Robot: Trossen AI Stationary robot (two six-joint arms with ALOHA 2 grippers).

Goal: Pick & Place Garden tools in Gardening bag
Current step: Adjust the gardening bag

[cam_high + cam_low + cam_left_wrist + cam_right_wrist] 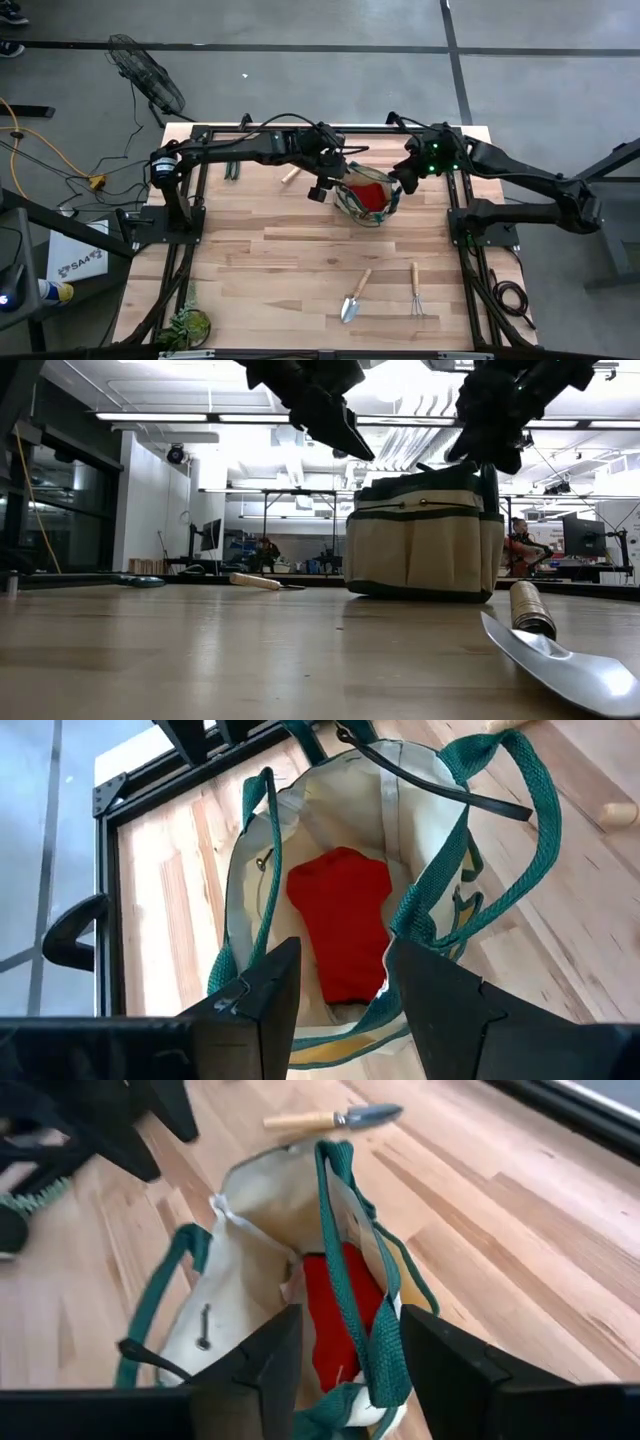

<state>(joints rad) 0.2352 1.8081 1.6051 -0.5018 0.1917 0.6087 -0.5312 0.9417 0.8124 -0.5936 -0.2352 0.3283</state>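
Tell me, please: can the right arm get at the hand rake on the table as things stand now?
Probably yes. The hand rake lies alone on bare wood on the right arm's side, nothing over it. The right gripper is open above the gardening bag.

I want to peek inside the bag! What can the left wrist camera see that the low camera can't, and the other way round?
Only the left wrist view looks down into the gardening bag and shows the red cloth piece lying inside, framed by the open left claw. Only the low view shows the bag's closed outer side, a trowel lying close in front, and the room behind the table. Both show the tan bag with its green trim, standing on the wooden table.
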